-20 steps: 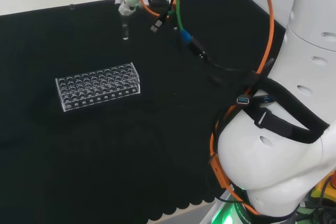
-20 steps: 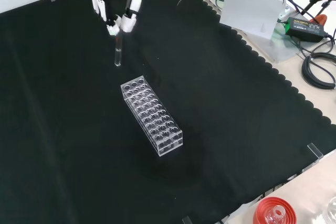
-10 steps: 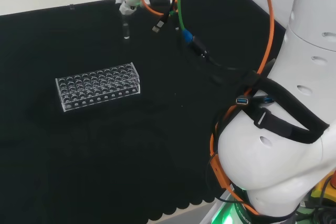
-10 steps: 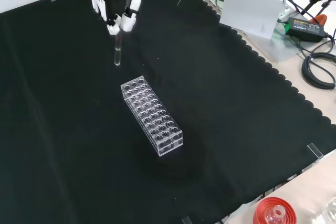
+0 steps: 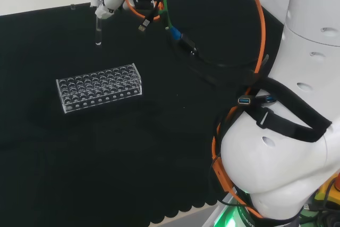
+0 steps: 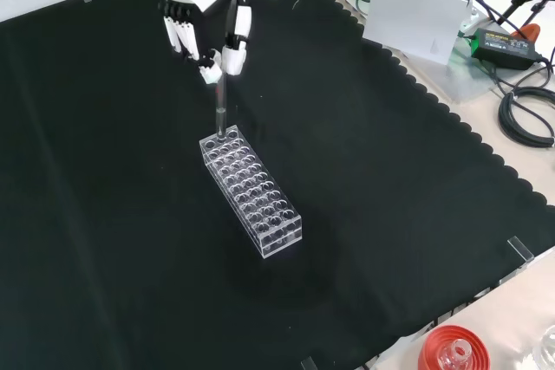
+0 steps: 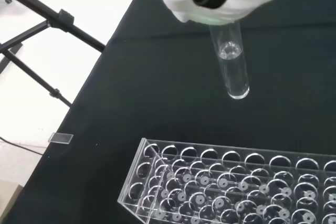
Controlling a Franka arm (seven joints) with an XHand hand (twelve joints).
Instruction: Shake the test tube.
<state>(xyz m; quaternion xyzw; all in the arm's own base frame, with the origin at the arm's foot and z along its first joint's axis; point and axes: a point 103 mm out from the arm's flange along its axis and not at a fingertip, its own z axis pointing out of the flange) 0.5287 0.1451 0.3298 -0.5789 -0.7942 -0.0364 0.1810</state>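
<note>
1. Comparing with half a second ago, the robot hand [image 6: 201,19] and its test tube [image 6: 220,108] have shifted: leftward in the head view, and lower in the front view, toward the rack's far end.
2. Its fingers [image 5: 106,5] are pinched on the top of the test tube [image 5: 98,31], which hangs upright above the cloth, lifted clear of the rack [image 5: 100,86].
3. In the front view the tube's lower tip lines up with the upper end of the rack [image 6: 251,193]; the wrist view shows the test tube [image 7: 231,61] in the air beside the rack [image 7: 231,184], not in a hole.
4. The bench [image 6: 104,240] is draped in matte black cloth with a scalloped edge.
5. Beyond the cloth at the front view's right lie black cables [image 6: 526,114] and a white sheet [image 6: 416,15]; a red ribbed stand [image 6: 451,349] sits at the bottom edge.
6. The rack is a clear plastic block with rows of round holes; the tube is clear, round-bottomed glass or plastic.
</note>
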